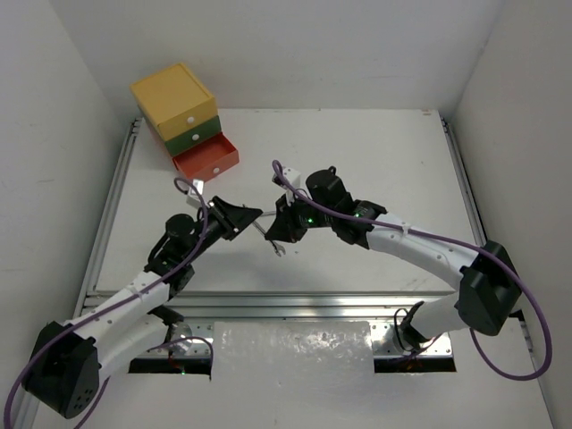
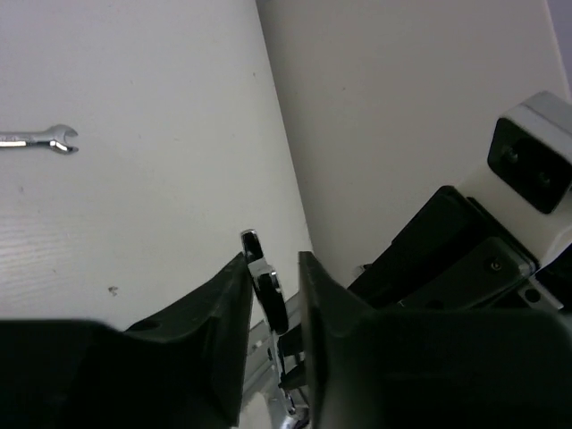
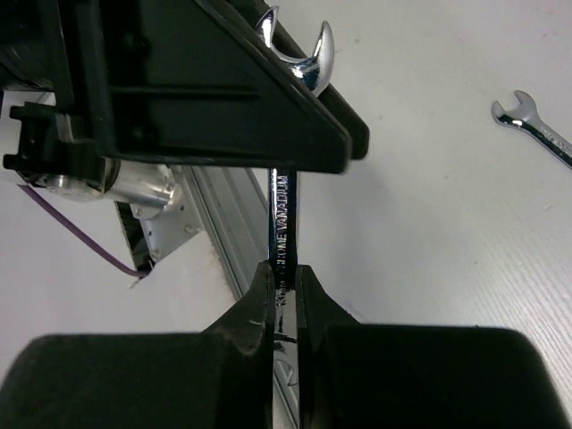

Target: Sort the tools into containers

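The right arm holds one slim silver open-end wrench (image 3: 281,210): right gripper (image 3: 283,277) clamped on its shank, left gripper (image 2: 273,268) closing near its head. Stiff, light, slick chrome; flat shank faces likely grip best.

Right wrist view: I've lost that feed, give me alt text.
The right pincer, at the bottom, is shut on the shaft of a silver wrench, whose open-end head sticks out above the black left pincer crossing the top. A second wrench lies on the table at the right edge.
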Robot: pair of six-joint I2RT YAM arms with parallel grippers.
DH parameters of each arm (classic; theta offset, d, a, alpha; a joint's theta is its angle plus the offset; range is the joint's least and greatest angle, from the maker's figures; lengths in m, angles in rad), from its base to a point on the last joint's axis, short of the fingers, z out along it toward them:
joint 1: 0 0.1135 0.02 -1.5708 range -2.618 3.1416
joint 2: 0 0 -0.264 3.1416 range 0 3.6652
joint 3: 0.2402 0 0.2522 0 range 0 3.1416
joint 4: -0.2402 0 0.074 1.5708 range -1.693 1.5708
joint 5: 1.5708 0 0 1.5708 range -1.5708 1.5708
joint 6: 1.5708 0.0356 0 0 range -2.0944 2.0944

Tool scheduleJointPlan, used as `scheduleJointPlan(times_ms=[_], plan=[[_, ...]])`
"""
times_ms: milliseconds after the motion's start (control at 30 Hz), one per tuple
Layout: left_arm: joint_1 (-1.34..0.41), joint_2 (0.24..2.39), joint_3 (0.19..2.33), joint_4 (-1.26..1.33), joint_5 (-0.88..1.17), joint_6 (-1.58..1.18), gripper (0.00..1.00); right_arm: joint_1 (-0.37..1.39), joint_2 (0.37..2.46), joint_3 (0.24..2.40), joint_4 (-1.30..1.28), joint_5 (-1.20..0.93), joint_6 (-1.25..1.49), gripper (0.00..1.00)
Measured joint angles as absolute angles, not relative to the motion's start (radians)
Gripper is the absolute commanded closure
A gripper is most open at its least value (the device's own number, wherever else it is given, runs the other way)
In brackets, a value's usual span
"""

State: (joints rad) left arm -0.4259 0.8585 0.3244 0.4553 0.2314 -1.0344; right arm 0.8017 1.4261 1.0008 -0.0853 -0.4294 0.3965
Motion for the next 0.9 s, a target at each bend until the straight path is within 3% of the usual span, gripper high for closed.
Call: scheduleJointPlan(times_ms=[100, 133, 167, 200, 233, 267, 400, 567, 667, 900], plan=[[-0.439, 0.888, 0.357, 0.465, 0.245, -1.033, 0.91, 0.802, 1.426, 1.01, -0.084, -0.431, 0.407, 0.99], [-0.44, 0.896, 0.366, 0.467, 0.248, -1.028, 1.0, 0.802, 1.426, 1.013, -0.083, -0.432, 0.412, 0.93], [-0.44, 0.904, 0.374, 0.465, 0.247, -1.017, 1.0, 0.802, 1.426, 1.019, -0.083, -0.435, 0.419, 0.81], [-0.439, 0.913, 0.378, 0.466, 0.244, -1.017, 1.0, 0.802, 1.426, 1.027, -0.083, -0.434, 0.426, 0.35], [-0.439, 0.921, 0.387, 0.458, 0.244, -1.016, 1.0, 0.801, 1.426, 1.032, -0.077, -0.424, 0.437, 0.14], [-0.44, 0.93, 0.403, 0.429, 0.237, -1.013, 1.0, 0.799, 1.426, 1.035, -0.073, -0.41, 0.439, 0.02], [-0.448, 1.0, 0.571, 0.204, 0.11, -0.964, 1.0, 0.75, 1.401, 1.022, -0.068, -0.359, 0.484, 0.01], [-0.443, 1.253, 1.009, -0.056, -0.196, -0.719, 1.0, 0.557, 1.271, 0.9, -0.088, -0.315, 0.545, 0.01], [-0.429, 1.447, 1.254, -0.1, -0.363, -0.492, 1.0, 0.538, 1.212, 0.871, -0.121, -0.301, 0.538, 0.01], [-0.262, 1.684, 1.377, -0.059, -0.42, 0.033, 1.0, 0.549, 1.103, 0.811, -0.138, -0.328, 0.5, 0.01]])
